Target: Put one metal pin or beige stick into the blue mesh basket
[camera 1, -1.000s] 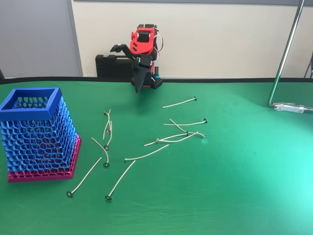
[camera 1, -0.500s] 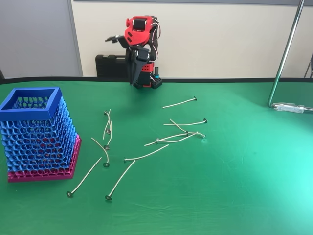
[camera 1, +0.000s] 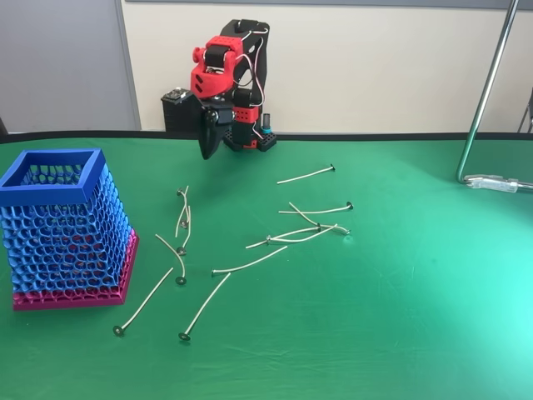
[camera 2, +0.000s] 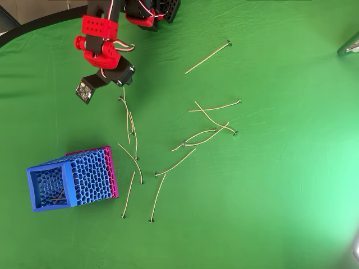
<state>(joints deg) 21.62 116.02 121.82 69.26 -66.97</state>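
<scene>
The blue mesh basket point(camera 1: 60, 223) point(camera 2: 68, 179) with its pink base stands at the left of the green table; in the overhead view a thin stick lies inside it. Several beige pins lie scattered on the cloth: a pair point(camera 1: 182, 210) point(camera 2: 128, 119) below the arm, a crossed cluster point(camera 1: 304, 231) point(camera 2: 205, 132) in the middle, and two long ones point(camera 1: 204, 307) point(camera 2: 156, 197) near the front. My red and black gripper point(camera 1: 208, 152) point(camera 2: 106, 77) hangs point-down above the table's back left, over the far end of the nearest pins. Its fingers look shut with nothing between them.
A metal pole point(camera 1: 485, 92) with a clamp at its foot stands at the right edge. A black case point(camera 1: 177, 108) sits behind the arm's base by the wall. Open green cloth lies to the front right.
The arm swung left in the fixed view, carrying the gripper from above its base toward the basket side. No pin has moved.
</scene>
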